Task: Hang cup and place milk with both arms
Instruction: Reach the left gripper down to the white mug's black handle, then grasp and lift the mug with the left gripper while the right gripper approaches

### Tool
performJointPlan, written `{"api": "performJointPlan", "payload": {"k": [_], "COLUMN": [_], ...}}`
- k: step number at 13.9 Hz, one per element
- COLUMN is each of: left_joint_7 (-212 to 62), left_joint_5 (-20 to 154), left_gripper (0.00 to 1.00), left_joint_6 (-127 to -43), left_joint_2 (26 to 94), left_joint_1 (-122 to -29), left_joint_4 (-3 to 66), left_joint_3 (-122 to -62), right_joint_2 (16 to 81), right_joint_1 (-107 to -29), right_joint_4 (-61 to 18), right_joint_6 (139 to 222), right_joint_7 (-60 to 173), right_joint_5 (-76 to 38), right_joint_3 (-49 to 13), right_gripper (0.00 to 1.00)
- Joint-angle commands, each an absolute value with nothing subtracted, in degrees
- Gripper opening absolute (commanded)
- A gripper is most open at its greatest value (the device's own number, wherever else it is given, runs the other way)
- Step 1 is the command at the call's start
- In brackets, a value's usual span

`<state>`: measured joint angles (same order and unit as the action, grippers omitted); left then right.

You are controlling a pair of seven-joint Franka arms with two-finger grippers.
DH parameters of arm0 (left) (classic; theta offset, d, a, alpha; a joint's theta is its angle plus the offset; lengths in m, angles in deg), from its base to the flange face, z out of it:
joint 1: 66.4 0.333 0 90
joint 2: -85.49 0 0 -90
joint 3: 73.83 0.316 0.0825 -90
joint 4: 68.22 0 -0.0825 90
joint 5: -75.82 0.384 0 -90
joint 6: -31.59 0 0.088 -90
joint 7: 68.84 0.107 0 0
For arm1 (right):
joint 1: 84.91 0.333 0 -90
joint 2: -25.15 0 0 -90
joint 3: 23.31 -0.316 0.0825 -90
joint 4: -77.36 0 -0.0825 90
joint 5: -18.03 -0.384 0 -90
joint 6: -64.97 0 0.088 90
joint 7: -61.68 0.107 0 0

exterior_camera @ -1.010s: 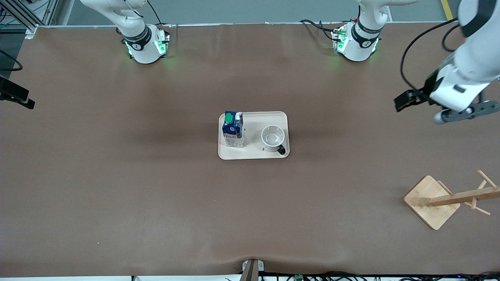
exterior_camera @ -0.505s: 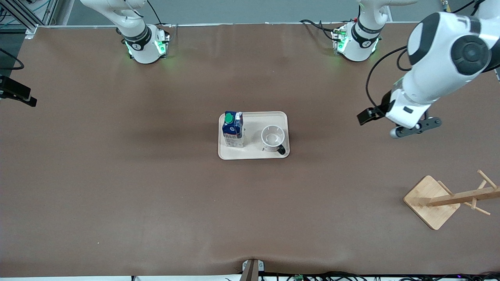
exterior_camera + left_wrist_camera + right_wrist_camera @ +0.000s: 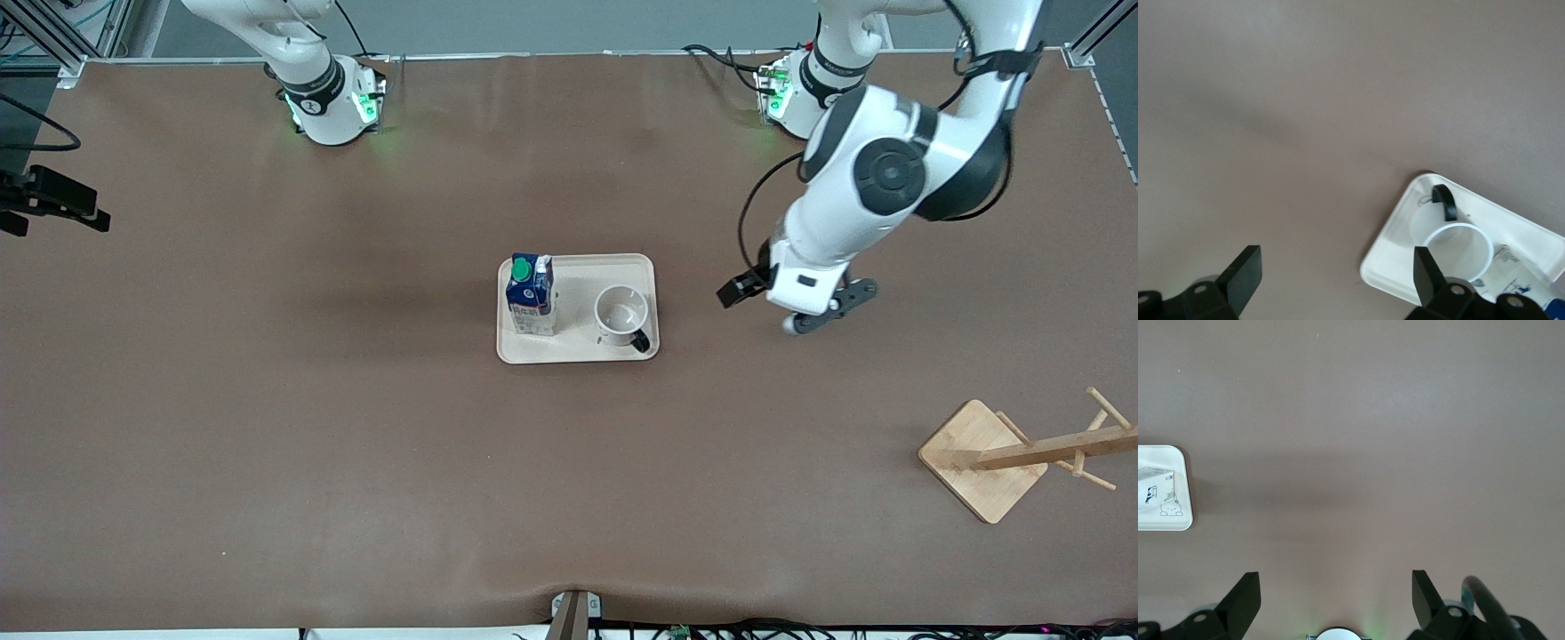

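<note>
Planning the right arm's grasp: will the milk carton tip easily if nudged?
Probably. The milk stands tall on a narrow base in the tray, so a high push could topple it. Its flat sides should suit open fingers.

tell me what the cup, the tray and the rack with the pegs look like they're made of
Cup: probably glazed ceramic, going by its smooth white wall and thick black handle, though it could be plastic.
Tray: likely matte plastic, cream, with rounded moulded corners and a raised rim.
Rack: pale wood, possibly bamboo, with a visible grain on its flat base and pegs.
</note>
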<state>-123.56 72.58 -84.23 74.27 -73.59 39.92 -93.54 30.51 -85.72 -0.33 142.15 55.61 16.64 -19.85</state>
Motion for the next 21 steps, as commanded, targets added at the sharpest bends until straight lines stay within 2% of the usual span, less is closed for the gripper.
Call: {"api": "performJointPlan", "payload": {"k": [1, 5, 8, 14, 18, 21], "left_joint_7": [-131.7, -139.4, -143.4, -152.4, -154.1, -154.5], "left_joint_5": [74.1, 74.1, 74.1, 81.3, 81.3, 81.3], "left_gripper": [1.0, 1.0, 0.89, 0.82, 0.78, 0.66], "left_joint_6": [-87.4, -93.4, -98.1, -101.5, -103.5, -106.1], "left_joint_2": [71.5, 69.8, 69.2, 62.8, 61.5, 60.1], "left_joint_1": [-76.5, -79.5, -81.8, -86.3, -88.1, -88.4], "left_joint_4": [39.6, 42.1, 45.6, 45.0, 44.9, 44.9], "left_joint_3": [-93.5, -93.6, -93.6, -93.6, -93.5, -93.5], "right_joint_2": [33.0, 33.2, 35.0, 38.4, 38.7, 39.9], "right_joint_1": [-86.1, -86.1, -86.2, -84.3, -84.4, -84.8], "right_joint_4": [1.1, 1.1, 0.7, 0.5, 0.6, 0.5], "right_joint_6": [141.0, 140.7, 138.7, 132.8, 132.8, 132.6], "right_joint_7": [55.1, 55.2, 55.4, 55.4, 55.4, 55.6], "right_joint_5": [15.6, 15.5, 15.6, 15.5, 14.9, 14.8], "right_joint_3": [-19.7, -19.7, -19.7, -19.7, -19.7, -19.7], "right_gripper": [1.0, 1.0, 1.0, 1.0, 1.0, 1.0]}}
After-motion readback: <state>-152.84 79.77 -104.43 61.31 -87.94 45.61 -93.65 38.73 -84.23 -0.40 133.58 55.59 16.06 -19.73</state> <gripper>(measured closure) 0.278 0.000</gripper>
